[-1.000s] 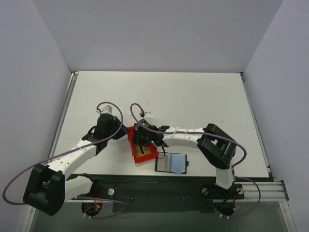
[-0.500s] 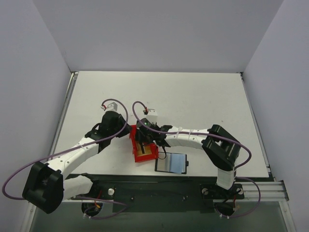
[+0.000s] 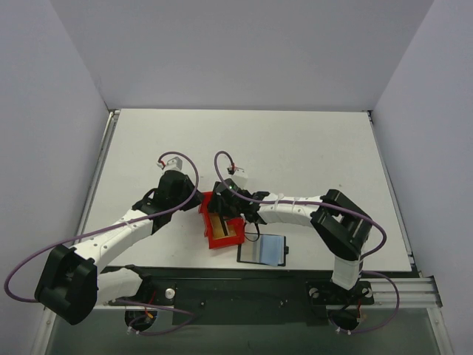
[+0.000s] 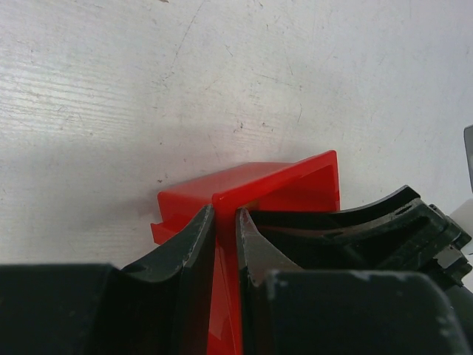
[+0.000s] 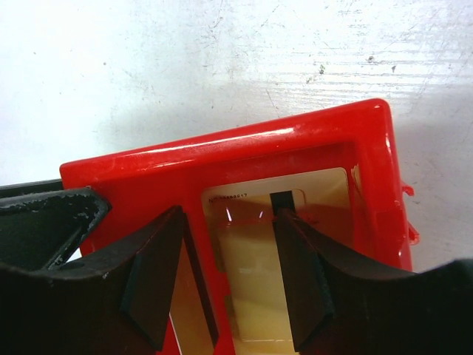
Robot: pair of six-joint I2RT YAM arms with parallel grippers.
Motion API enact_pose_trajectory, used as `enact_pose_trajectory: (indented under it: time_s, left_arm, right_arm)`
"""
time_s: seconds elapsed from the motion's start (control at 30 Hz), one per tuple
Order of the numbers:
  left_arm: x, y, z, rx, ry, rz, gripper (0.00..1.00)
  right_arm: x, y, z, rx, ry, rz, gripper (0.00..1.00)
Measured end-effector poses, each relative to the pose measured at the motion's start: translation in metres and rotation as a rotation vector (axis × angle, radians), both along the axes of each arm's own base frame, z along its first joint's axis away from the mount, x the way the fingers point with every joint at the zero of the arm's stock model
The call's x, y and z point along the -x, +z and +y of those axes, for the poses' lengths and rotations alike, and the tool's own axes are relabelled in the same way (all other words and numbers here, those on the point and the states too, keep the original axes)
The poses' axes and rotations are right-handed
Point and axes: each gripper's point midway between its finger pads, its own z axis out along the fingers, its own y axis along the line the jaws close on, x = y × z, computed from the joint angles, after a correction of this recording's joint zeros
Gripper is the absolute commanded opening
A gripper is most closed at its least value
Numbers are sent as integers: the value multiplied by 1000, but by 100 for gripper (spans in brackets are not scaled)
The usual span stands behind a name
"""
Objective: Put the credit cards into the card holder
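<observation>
Red plastic bin [image 4: 281, 181] is being clamped by the left gripper [image 4: 224, 214], gold-tan credit cards [image 5: 251, 281] inside being straddled by the spread right gripper [image 5: 230, 222], black card holder [image 3: 262, 250] apparently unfilled.

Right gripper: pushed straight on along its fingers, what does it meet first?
Most likely the gold credit card lying in the red bin: the right gripper points down into the bin, fingers open above the card. How much gap is left is unclear.
</observation>
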Motion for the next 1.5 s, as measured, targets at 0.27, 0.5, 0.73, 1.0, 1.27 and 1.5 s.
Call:
enact_pose_trajectory:
  time_s: [0.27, 0.5, 0.73, 1.0, 1.27, 1.5]
  left_arm:
    - [0, 0, 0, 1, 0, 0, 0]
    - [0, 0, 0, 4, 4, 3, 0]
    - [-1, 1, -1, 9, 3, -3, 0]
    - [-2, 2, -2, 15, 1, -12, 0]
    - [-2, 2, -2, 13, 3, -12, 0]
    - [-2, 0, -1, 10, 5, -9, 0]
  right_arm:
    - [-2, 6, -2, -44, -37, 6, 50]
    - [-2, 8, 0, -96, -79, 35, 50]
    - [-1, 9, 6, -179, -111, 55, 50]
    - [-4, 16, 8, -285, -163, 83, 50]
    - [-4, 20, 10, -336, -177, 124, 46]
    - [4, 17, 14, -342, -139, 166, 42]
